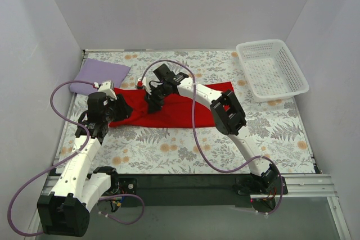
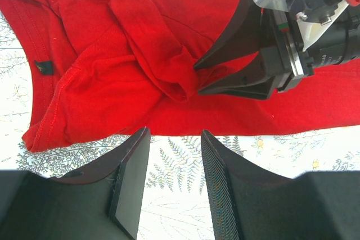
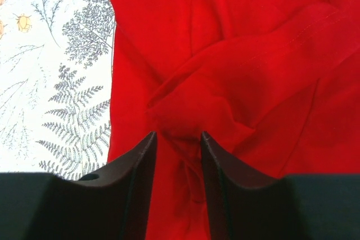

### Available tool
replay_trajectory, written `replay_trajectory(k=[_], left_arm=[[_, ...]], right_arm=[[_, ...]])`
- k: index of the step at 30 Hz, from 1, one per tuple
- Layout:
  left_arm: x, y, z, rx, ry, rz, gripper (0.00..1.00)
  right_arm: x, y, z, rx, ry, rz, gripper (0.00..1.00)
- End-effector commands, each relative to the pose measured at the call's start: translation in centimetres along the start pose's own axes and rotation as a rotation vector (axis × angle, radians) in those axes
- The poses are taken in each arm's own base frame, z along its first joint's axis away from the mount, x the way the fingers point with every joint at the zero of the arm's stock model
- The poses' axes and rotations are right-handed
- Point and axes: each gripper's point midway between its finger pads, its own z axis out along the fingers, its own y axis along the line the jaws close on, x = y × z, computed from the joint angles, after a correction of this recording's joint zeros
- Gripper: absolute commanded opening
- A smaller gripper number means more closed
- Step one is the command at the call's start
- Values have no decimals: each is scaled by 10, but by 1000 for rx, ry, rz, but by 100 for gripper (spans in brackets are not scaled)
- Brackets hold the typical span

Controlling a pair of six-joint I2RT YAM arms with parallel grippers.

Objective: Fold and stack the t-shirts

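Observation:
The red t-shirt [image 1: 181, 114] lies spread across the middle of the floral table, rumpled at its left end. The lilac t-shirt [image 1: 98, 76] lies folded at the back left corner. My right gripper [image 1: 154, 104] reaches down onto the red shirt. In the right wrist view its jaws [image 3: 178, 137] stand open astride a raised fold of red cloth [image 3: 185, 122]. The left wrist view shows the same from the side, with the right gripper [image 2: 197, 78] at a twisted sleeve [image 2: 152, 49]. My left gripper [image 2: 174, 136] is open and holds nothing, over the tablecloth just short of the shirt's near edge [image 1: 115, 115].
A white lattice basket [image 1: 259, 42] stands at the back right. The floral tablecloth [image 1: 169, 150] shows in front of the shirt. Grey walls close in the left, back and right sides. Purple cables loop from both arms over the near half.

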Motion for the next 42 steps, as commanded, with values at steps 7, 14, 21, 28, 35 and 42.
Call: replay_trajectory(k=[7, 14, 21, 28, 35, 42], left_arm=[[-1, 0, -3, 0, -15, -1, 40], [-2, 0, -4, 0, -23, -3, 40], [-2, 2, -5, -8, -23, -6, 40], [-2, 2, -5, -12, -26, -9, 40], [-2, 2, -5, -12, -24, -11, 40], [-1, 3, -4, -16, -18, -12, 40]], right_arm=[[-19, -17, 2, 93, 6, -55, 16], [-37, -17, -19, 129, -28, -52, 1], [-39, -33, -50, 193, -70, 20, 1], [-23, -46, -55, 224, -83, 116, 1], [-18, -62, -55, 255, -114, 208, 1], [-5, -82, -56, 333, -123, 337, 1]])
